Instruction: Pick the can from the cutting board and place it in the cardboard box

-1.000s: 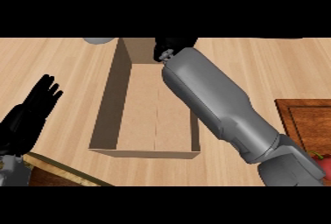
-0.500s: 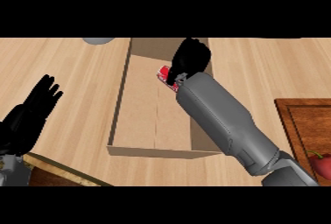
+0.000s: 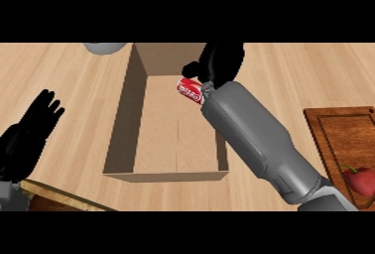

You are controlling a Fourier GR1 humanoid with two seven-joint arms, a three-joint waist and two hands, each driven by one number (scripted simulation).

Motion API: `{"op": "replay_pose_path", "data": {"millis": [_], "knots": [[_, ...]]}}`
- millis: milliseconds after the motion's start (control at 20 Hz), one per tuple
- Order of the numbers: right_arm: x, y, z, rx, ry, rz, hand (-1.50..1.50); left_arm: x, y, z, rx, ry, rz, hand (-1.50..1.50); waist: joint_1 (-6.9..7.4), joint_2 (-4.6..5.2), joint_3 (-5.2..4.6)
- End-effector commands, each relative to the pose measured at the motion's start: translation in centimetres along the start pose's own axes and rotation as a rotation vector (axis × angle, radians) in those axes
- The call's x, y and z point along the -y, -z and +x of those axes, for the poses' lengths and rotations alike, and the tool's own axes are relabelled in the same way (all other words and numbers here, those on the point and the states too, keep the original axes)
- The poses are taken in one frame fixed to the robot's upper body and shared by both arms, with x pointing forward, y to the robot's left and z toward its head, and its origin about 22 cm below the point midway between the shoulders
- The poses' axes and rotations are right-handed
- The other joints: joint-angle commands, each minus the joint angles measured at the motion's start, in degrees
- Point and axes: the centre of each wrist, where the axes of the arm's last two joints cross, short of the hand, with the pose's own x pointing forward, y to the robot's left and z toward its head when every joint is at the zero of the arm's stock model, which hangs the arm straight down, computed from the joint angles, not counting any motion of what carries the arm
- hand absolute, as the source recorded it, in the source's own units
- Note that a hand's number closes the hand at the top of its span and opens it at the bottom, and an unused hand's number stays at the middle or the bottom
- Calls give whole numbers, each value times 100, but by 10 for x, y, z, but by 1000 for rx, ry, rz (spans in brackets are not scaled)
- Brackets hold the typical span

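Note:
The red can [image 3: 190, 91] lies tilted inside the open cardboard box [image 3: 124, 119], close to its right wall in the far half. My right hand [image 3: 219, 62] hovers just above and behind the can with fingers straight and the thumb out to the left; the can shows below the palm, by the wrist. I cannot tell whether the palm still touches it. The right forearm crosses the box's right wall. The wooden cutting board [image 3: 338, 130] sits at the right edge. My left hand [image 3: 29, 134] rests open at the left, fingers up.
A red fruit or vegetable [image 3: 359, 179] lies on the cutting board's near end. A grey bowl [image 3: 104, 47] stands at the far edge beside the box's left corner. A dark wooden object [image 3: 62, 201] shows at the lower left.
A second ago the right hand was curled round the can over the box's far end. Its fingers have straightened, and the can now shows free below the palm inside the box.

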Motion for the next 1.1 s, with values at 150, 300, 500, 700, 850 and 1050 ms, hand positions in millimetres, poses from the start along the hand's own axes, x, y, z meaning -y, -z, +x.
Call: {"op": "replay_pose_path", "data": {"millis": [150, 300, 500, 700, 850, 1050], "knots": [[14, -8, -8, -164, 332, -164, -150, -6, -1, -6, -42, -23, 31, 0, -239, -48, -64], [17, -12, -36, -208, 372, -184, -150, 3, -17, -25, -63, -31, 19, 0, -276, -65, -62], [43, -27, -52, -190, 398, -197, -150, -10, -19, -17, -51, -34, 51, 0, -393, -97, -65], [65, -59, -81, -194, 393, -185, -150, -9, -22, -7, -46, -22, 44, 0, -282, -45, -63], [83, -82, -87, -194, 399, -184, -150, -7, -8, -6, -40, -34, 32, 0, -224, -1, -67], [109, -92, -106, -180, 352, -211, -150, -3, -6, -4, -18, -11, 14, 0, -137, 32, -65]]}}
